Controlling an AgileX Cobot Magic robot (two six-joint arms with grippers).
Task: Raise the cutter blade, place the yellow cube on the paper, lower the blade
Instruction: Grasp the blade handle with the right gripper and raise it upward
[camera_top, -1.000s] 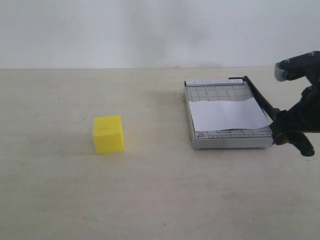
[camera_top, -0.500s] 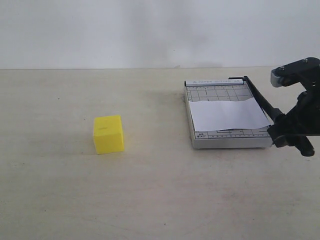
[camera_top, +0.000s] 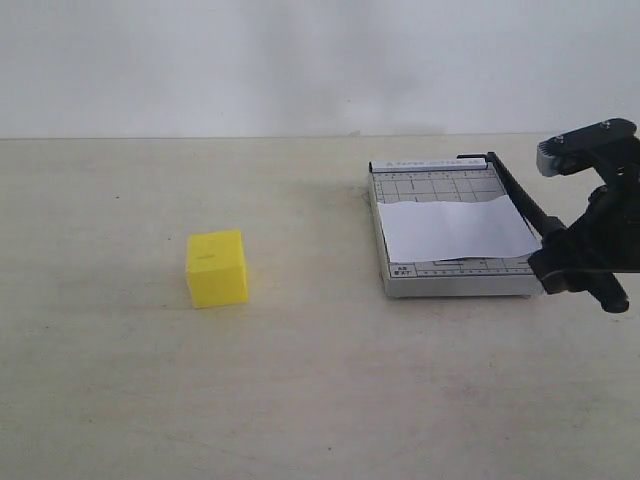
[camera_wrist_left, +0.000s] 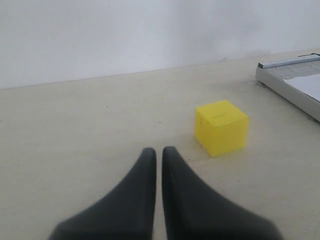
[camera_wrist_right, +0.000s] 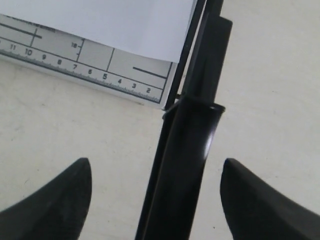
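Observation:
The yellow cube (camera_top: 217, 267) sits on the table left of the middle; the left wrist view has the cube (camera_wrist_left: 221, 126) ahead of my left gripper (camera_wrist_left: 159, 150), which is shut and empty and well short of it. The white paper (camera_top: 455, 228) lies across the grey cutter base (camera_top: 400, 283). The black cutter blade (camera_top: 515, 190) lies lowered along the base's right edge. My right gripper (camera_top: 578, 272) is open at the blade's near end, its fingers either side of the black handle (camera_wrist_right: 192, 150) with gaps on both sides. The paper (camera_wrist_right: 110, 25) reaches the blade edge.
The beige table (camera_top: 320, 380) runs from the cube to the cutter with a wide bare stretch between them. A white wall (camera_top: 300, 60) closes the back. The cutter base's ruler strip (camera_wrist_right: 75, 67) lies just beyond the right fingertips.
My right arm has shifted a little to the left, toward the cutter's handle end. The cube, the paper and the blade have not moved.

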